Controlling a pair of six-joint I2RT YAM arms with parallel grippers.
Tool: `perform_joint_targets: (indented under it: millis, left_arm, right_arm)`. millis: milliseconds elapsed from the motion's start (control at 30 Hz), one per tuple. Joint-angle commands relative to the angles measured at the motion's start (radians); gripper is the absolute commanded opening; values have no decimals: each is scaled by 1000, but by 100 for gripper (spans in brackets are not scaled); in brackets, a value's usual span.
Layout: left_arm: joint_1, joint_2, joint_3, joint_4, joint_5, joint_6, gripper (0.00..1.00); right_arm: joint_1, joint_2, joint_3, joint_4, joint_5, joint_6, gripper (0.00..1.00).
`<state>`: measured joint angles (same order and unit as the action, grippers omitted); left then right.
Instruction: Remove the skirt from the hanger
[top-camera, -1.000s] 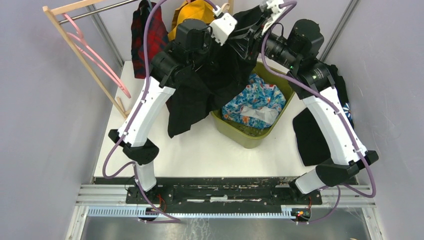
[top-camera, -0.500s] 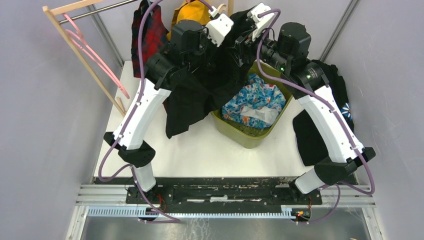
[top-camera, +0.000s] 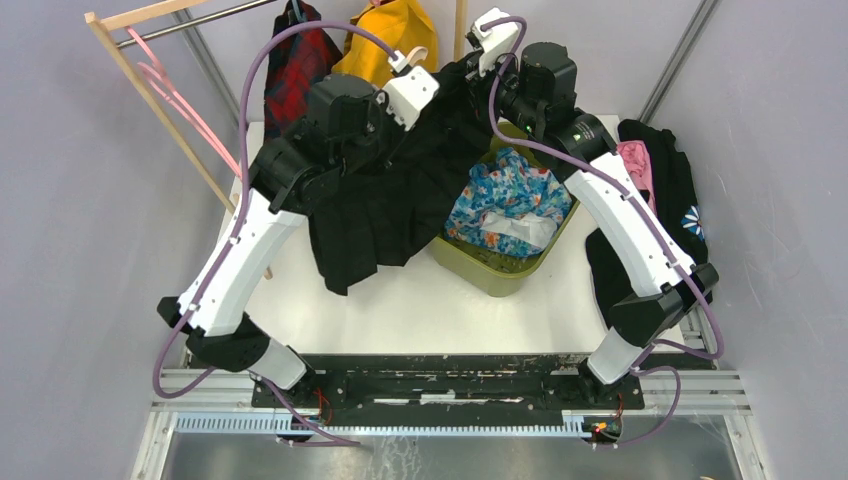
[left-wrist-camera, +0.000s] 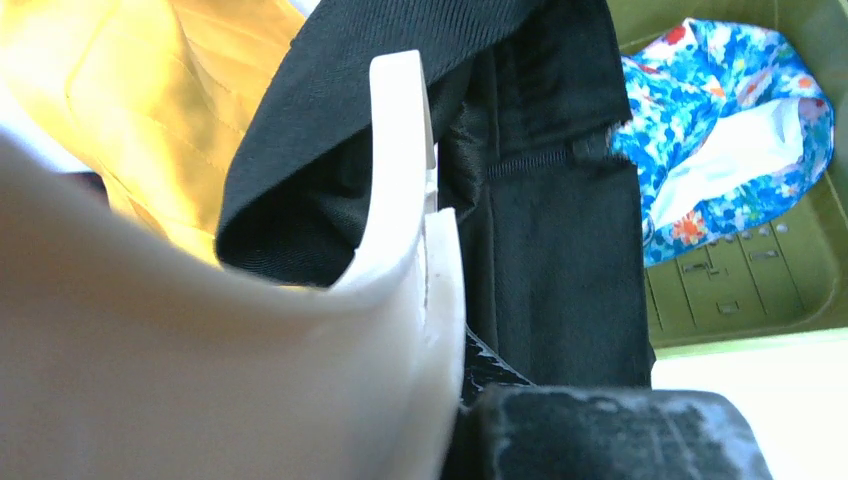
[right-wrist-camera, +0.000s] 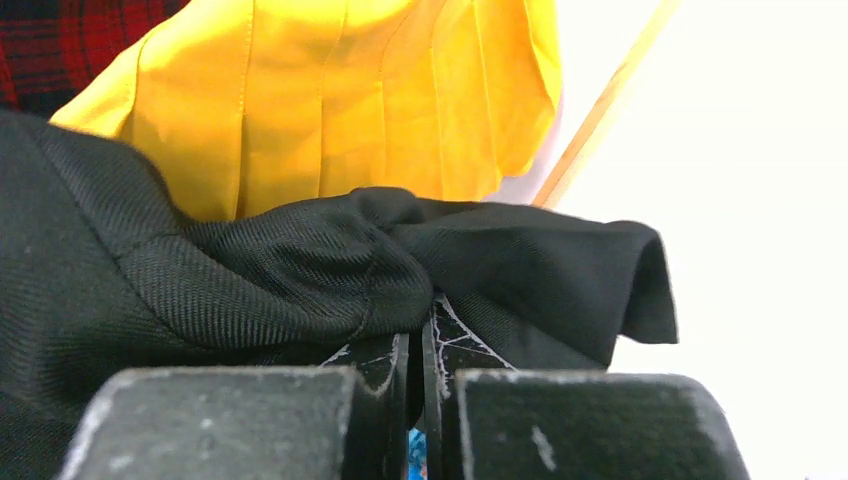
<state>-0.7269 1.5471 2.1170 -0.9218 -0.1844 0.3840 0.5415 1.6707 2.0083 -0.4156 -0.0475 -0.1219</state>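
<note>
The black skirt (top-camera: 370, 215) hangs between my two arms, its hem drooping onto the white table left of the bin. In the left wrist view its waistband (left-wrist-camera: 560, 240) lies behind the tip of a white hanger (left-wrist-camera: 400, 180). That hanger fills the left side of the view, and my left gripper (left-wrist-camera: 470, 350) is shut on the skirt. My right gripper (right-wrist-camera: 420, 335) is shut, pinching a bunched fold of the black skirt (right-wrist-camera: 280, 270) at its fingertips. In the top view both gripper tips are lost against the dark cloth near the rack.
A green bin (top-camera: 490, 270) holding a blue floral garment (top-camera: 510, 195) stands right of the skirt. A yellow skirt (top-camera: 390, 45) and a red plaid garment (top-camera: 295, 75) hang on the wooden rack (top-camera: 150, 95) with pink hangers (top-camera: 185, 105). Dark clothes (top-camera: 620, 270) lie at the right.
The right gripper shut on the skirt's fold. Both arms swung left and toward the rack, and the skirt shifted left, away from the bin.
</note>
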Motion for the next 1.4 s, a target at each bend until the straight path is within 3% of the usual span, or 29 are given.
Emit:
perform_joint_targets:
  millis: [0,33,100,200,300,400,567,733,767,867,1000,1100,1233,1367]
  left_arm:
    - [-8,-114,-97,-17,-45,59,3]
    - [-8,-121,-111,-15,-50,65,3]
    - [-7,-118,-115,0,-74,73,3]
    - [-8,-75,-80,26,-114,91,3]
    - [-8,36,20,56,-152,111,3]
    - [-8,157,210,89,-100,36,3]
    - [-9,237,312,208,-86,-15,3]
    - [-9,255,263,427,-135,38,3]
    - [-11,262,251,462,-133,38,3]
    - [-11,282,193,605,-147,55,3]
    - [-9,323,68,929,-175,185,3]
    - [-2,422,137,1050,-166,178,3]
    - [1,541,286,1069,-97,66,3]
    - [-3,503,286,1037,-88,53,3]
  right_arm:
    - [-61,-11,95,85,140,-49,1]
    - [-73,-14,103,87,137,-39,6]
    - [-92,-19,107,82,65,-34,42]
    - [-93,-34,95,74,-32,-4,58]
    - [-91,-65,33,120,-195,159,52]
    - [-84,-99,-77,197,-275,301,44]
    - [-80,-184,-240,267,-340,337,41]
    - [-81,-253,-299,247,-399,335,4]
    - [-81,-265,-317,256,-395,349,1]
    - [-76,-291,-353,263,-397,360,1]
    - [-50,-315,-355,229,-421,302,1]
    - [-25,-343,-364,199,-483,246,1]
    - [10,-361,-353,159,-537,178,1]
    - [11,-379,-353,66,-329,84,27]
